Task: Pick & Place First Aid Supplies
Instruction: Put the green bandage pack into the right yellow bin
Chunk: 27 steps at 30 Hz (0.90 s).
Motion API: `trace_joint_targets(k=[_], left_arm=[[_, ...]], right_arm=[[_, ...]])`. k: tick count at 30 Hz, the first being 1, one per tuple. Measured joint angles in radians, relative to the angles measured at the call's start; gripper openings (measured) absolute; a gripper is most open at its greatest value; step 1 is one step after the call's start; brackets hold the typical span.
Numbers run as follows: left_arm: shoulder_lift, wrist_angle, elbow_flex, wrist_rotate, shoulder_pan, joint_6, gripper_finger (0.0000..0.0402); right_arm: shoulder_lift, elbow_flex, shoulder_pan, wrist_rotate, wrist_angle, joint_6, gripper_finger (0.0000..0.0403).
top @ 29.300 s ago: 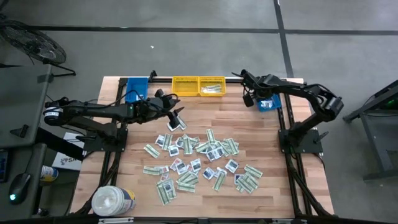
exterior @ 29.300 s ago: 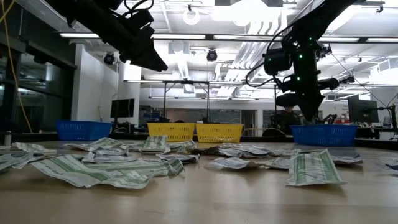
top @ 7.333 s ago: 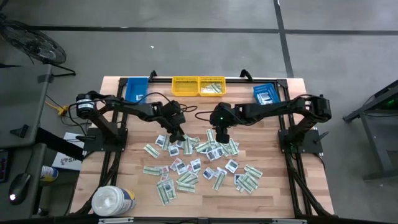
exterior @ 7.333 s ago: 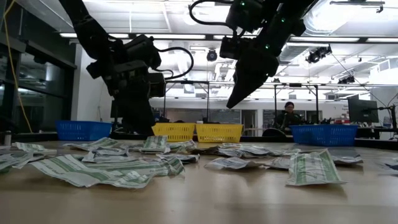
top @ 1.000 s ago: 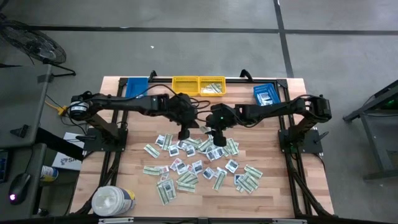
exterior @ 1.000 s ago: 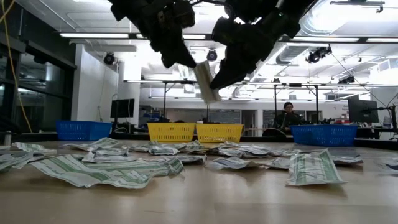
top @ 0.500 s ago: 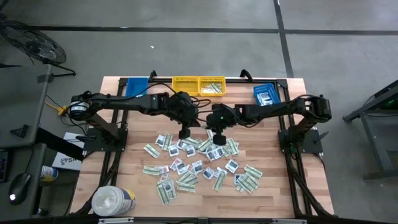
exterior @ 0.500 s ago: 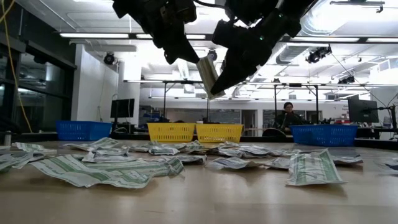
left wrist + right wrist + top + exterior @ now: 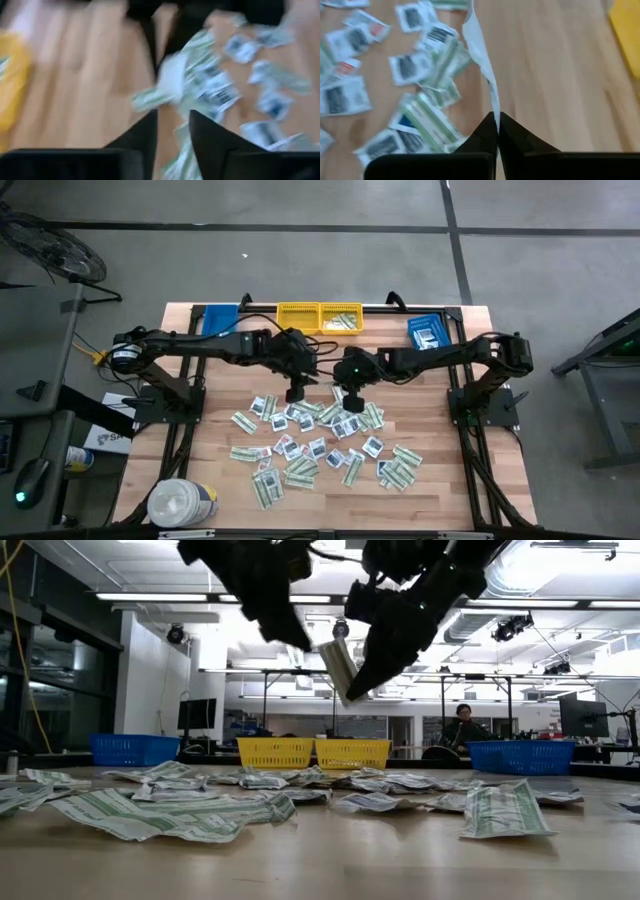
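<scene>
Wooden worktop (image 9: 440, 480) carrying nearly the whole job yet — dozens of first aid packets (image 9: 330, 442) spread loose across the middle and front, long green-white strips mixed with small squarish white ones. Along the far edge, sorting bins with only a little inside: right yellow bin (image 9: 341, 319) holding a few green strips, left yellow bin (image 9: 297, 317) looking bare, blue bin at the right (image 9: 429, 333) showing a couple of white packets, blue bin at the left (image 9: 218, 323) partly hidden by the arm. Judged from that, early going, most still to sort. Above the far edge of the pile, both arms meeting mid-air. Right hand (image 9: 352, 688) clenched on one pale packet (image 9: 340, 666), gripped by its edge and hanging tilted well clear of the wood — same packet seen edge-on between the dark fingers in the right wrist view (image 9: 481, 52). Left hand (image 9: 296, 640) just beside it, fingers parted in its own wrist view with a gap between them, grasping nothing. Likely next: that one packet to a bin, then the rest.
</scene>
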Motion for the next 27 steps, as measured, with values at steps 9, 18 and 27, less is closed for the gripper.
trace_joint_targets(k=[9,18,27], left_arm=[[-0.068,0.023,-0.096,-0.107,0.000,-0.051,0.0172],[-0.102,0.322,-0.293,-0.104,0.001,-0.072,0.0163],[-0.103,0.681,-0.450,-0.080,0.001,-0.113,0.0162]], right_arm=[[0.000,0.000,-0.126,0.107,-0.044,-0.056,0.0000],[0.000,0.001,-0.309,0.151,0.019,-0.231,0.0000],[0.000,0.001,-0.418,0.118,0.139,-0.353,0.0000]])
